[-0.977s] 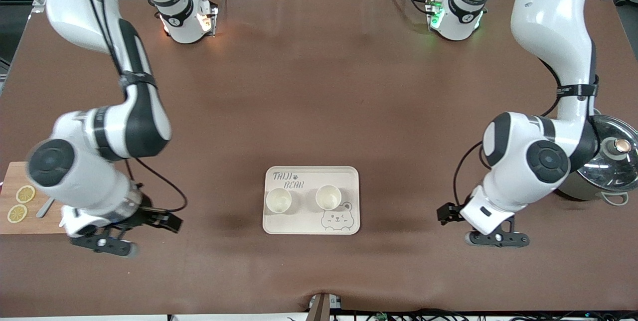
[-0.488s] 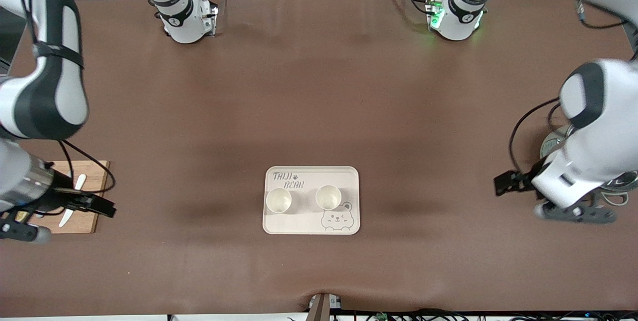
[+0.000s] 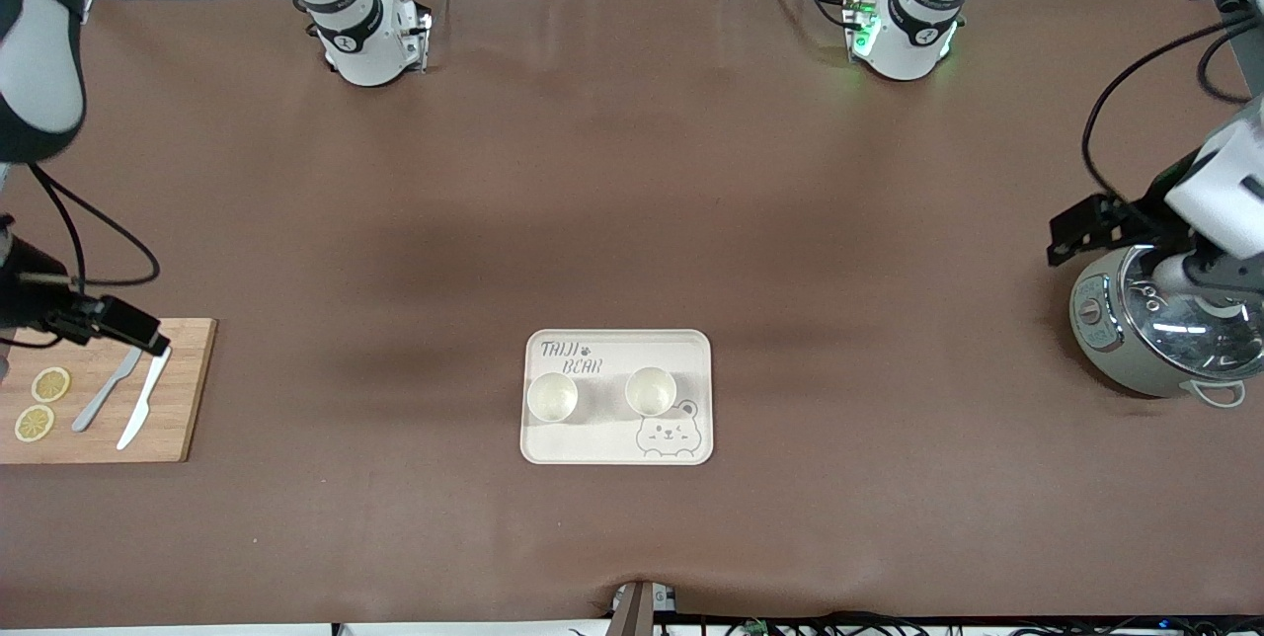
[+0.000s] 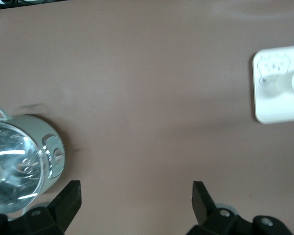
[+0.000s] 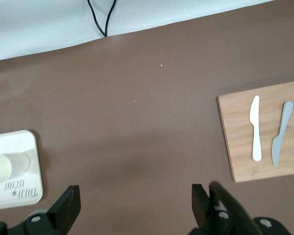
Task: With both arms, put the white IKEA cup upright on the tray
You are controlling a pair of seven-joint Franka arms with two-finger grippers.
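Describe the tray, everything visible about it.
The tray is a flat cream rectangle with rounded corners and a low raised rim, plastic by its look. Grey "TAIJI BEAR" lettering marks one corner, a bear-face drawing the diagonal one. It lies flat on the brown table, with two white cups upright on it, side by side. No gripper touches it.

Grey "TAIJI BEAR" lettering, apparently, on the tray [image 3: 696,348]

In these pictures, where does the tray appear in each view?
Front view: the tray lies on the table, nearer the front camera than both bases, with two cups on it.
Left wrist view: the tray is cut by the picture's edge.
Right wrist view: the tray is also at an edge.
Shared landmark: its grey lettering or bear drawing.
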